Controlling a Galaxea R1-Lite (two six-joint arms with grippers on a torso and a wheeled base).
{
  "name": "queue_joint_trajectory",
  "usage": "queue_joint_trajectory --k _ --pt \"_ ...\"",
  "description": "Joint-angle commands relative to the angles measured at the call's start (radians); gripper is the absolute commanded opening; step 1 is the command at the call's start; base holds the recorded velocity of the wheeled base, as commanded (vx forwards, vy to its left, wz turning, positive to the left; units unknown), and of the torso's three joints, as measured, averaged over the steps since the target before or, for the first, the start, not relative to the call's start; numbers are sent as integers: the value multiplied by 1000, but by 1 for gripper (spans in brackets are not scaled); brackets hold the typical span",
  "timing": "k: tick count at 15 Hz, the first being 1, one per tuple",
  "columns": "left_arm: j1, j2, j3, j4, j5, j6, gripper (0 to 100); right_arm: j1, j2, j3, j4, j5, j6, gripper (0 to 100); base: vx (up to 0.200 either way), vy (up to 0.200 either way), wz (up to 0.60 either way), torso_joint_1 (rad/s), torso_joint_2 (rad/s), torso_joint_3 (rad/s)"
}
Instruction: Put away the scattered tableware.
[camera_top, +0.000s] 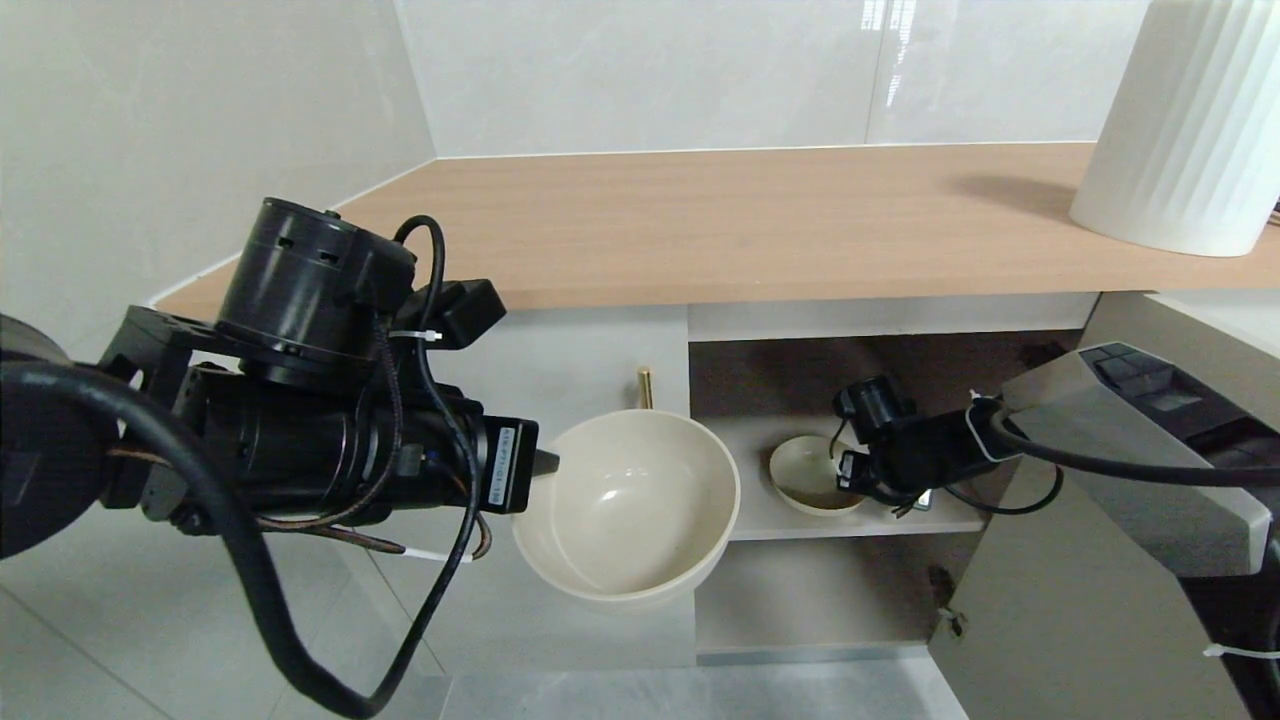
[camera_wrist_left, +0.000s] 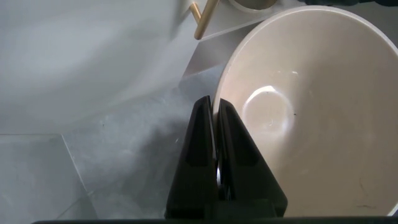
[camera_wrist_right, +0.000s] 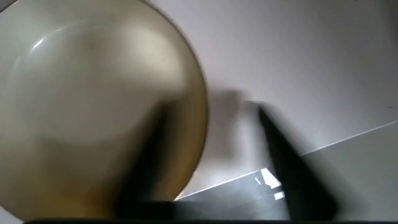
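Note:
A large cream bowl (camera_top: 630, 510) hangs in the air in front of the cabinet, tilted, with my left gripper (camera_top: 548, 462) shut on its near rim. In the left wrist view the two black fingers (camera_wrist_left: 202, 130) pinch the rim of this bowl (camera_wrist_left: 311, 112) at the left gripper (camera_wrist_left: 215, 102). A smaller cream bowl (camera_top: 805, 475) rests on the cabinet shelf (camera_top: 760, 520). My right gripper (camera_top: 850, 470) is inside the cabinet right beside it. In the right wrist view its fingers (camera_wrist_right: 283, 155) stand apart, open, with the rim of the small bowl (camera_wrist_right: 93, 106) between them.
A wooden countertop (camera_top: 760, 220) runs above the cabinet, with a tall white ribbed vessel (camera_top: 1190, 130) at its right end. The cabinet's right door (camera_top: 1050, 600) stands open. A closed door with a gold bar handle is behind the large bowl.

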Motion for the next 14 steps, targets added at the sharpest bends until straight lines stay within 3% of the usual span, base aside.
queue_joint_trajectory --k 1,3,5,7,9,12,14 --pt "0 11 0 0 3 1 0 9 -95 65 2 14 10 100 0 0 0 0 0 0" --pt "-9 43 0 -1 8 6 0 70 -250 178 19 142 2 100 0 0 0 0 0 0" --pt "-41 73 2 -1 22 4 0 142 -414 257 134 260 -47 100 0 0 0 0 0 0" --pt "-75 100 14 -4 77 9 0 185 -545 275 270 320 -99 100 0 0 0 0 0 0" --pt "-119 154 25 -17 174 16 0 202 -689 275 391 386 -140 100 0 0 0 0 0 0" --pt "-158 241 35 -87 191 9 0 210 -787 276 473 495 -191 100 0 0 0 0 0 0" --pt "-176 287 35 -127 217 -16 0 236 -789 287 473 522 -191 100 0 0 0 0 0 0"
